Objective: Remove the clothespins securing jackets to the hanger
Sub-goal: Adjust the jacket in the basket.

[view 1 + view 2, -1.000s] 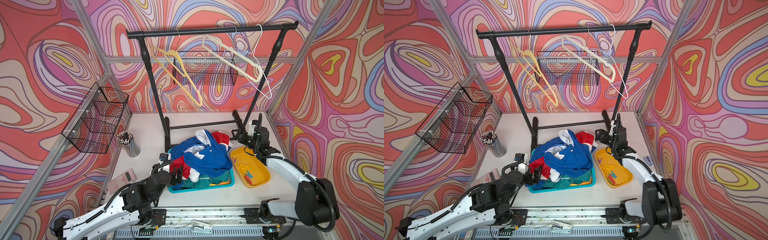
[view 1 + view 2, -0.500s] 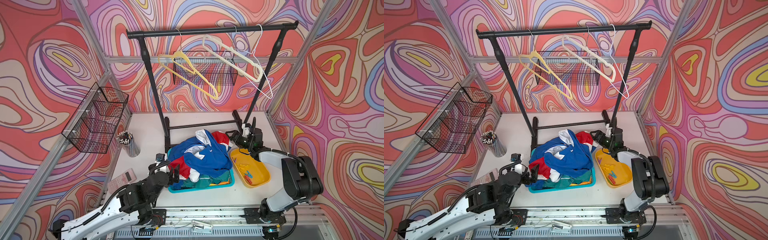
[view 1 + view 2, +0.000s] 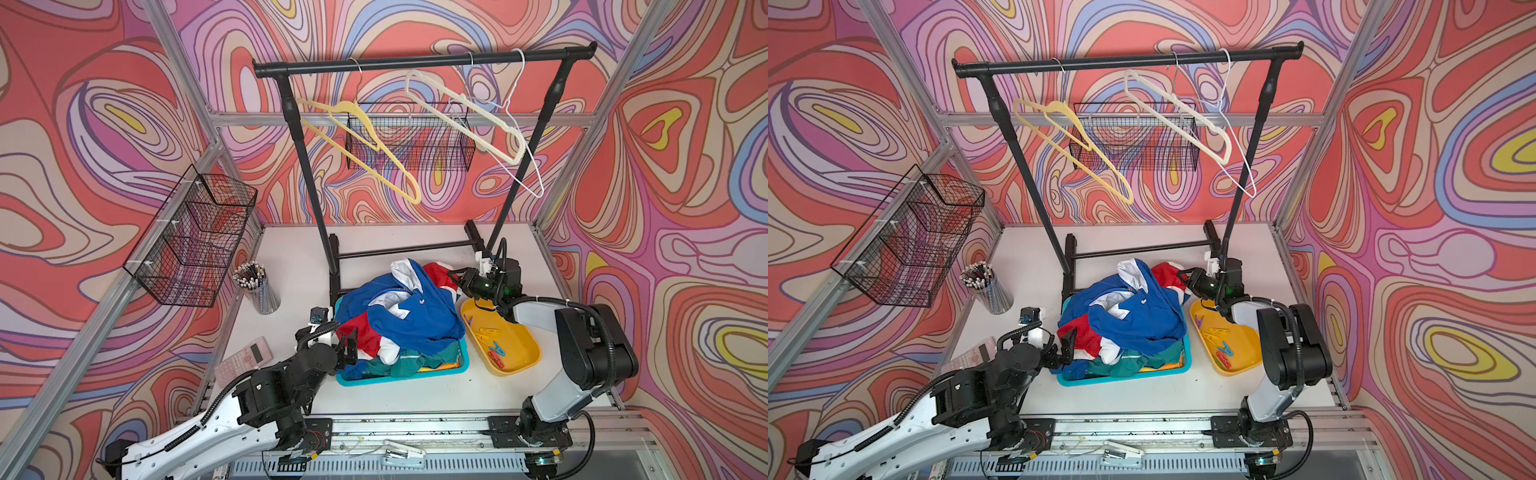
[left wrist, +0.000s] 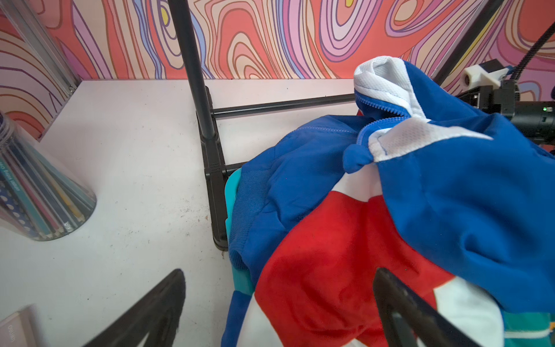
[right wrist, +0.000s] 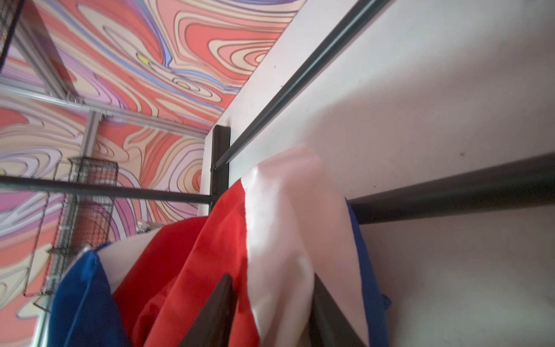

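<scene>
Nearest the front edge, the left pincer (image 3: 349, 347) is seen spread to its full width with nothing held. In the left wrist view one black finger (image 4: 162, 303) lies over the white bench (image 4: 126, 168) and the other over red cloth at the near left corner of the heap; whether cloth is touched cannot be told. A pink pocket calculator (image 3: 245, 362) is laid flat to the left of that arm.

Just beyond the pincer, a teal rectangular plastic tray (image 3: 399, 377) is filled by the jackets. A blue zip windbreaker with red and white bands (image 3: 419, 320) is heaped uppermost, and a teal windbreaker (image 3: 395, 365) is pressed beneath it. Just beside this tray on the right, a yellow oval plastic tray (image 3: 521, 345) is set, and in it the small plastic clothespins (image 3: 494, 351) are gathered loose: yellow, blue, red and purple.

At the far right edge of the heap, the right pincer (image 5: 271, 287) is closed partway upon a raised fold of the blue windbreaker's red and white cloth, which fills the gap between the jaws.

Farther back, a clear cup of pencils (image 3: 259, 289) is stood at the left, and a black metal clothes rail (image 3: 415, 64) is planted behind the trays. From its bar a yellow plastic hanger (image 3: 411, 189), a cream hanger (image 3: 511, 157) and a white wire hanger (image 3: 539, 192) are hung. A black wire basket (image 3: 409, 143) is fixed to the rear wall.
</scene>
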